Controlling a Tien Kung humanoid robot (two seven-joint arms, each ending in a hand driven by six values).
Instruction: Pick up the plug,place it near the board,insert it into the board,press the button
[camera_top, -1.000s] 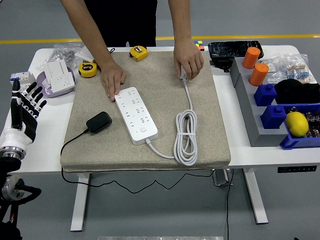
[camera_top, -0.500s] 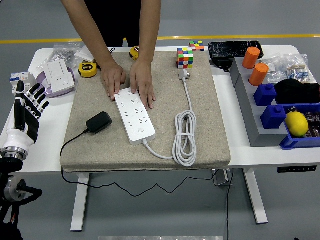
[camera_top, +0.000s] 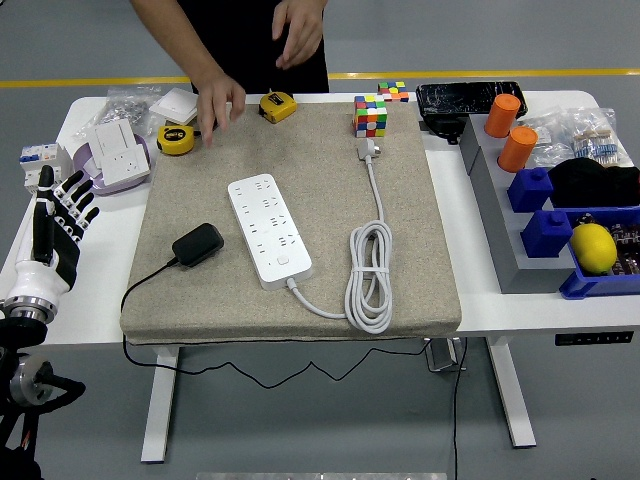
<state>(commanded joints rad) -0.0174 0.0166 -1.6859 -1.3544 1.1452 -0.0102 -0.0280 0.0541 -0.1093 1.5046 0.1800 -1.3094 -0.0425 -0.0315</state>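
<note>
A black plug adapter (camera_top: 197, 244) lies on the beige mat (camera_top: 300, 300), its black cable trailing off the mat's left edge. Just right of it sits the white power strip (camera_top: 269, 226), with its button near the lower end and its white cord coiled (camera_top: 369, 275) to the right. My left hand (camera_top: 57, 215) is raised at the table's left edge, fingers spread, holding nothing, well left of the plug. A person's two hands (camera_top: 218, 103) hover at the far edge, off the strip. My right arm is out of view.
A Rubik's cube (camera_top: 370, 116) stands on the mat's far edge. Two yellow tape measures (camera_top: 176, 139) and white boxes (camera_top: 118, 152) lie far left. Grey and blue bins (camera_top: 540, 215) with orange cylinders and a lemon (camera_top: 593, 247) fill the right side.
The person lifted both hands off the power strip and drew them back to the far edge. The Rubik's cube stays where it was set. My left hand barely moved.
</note>
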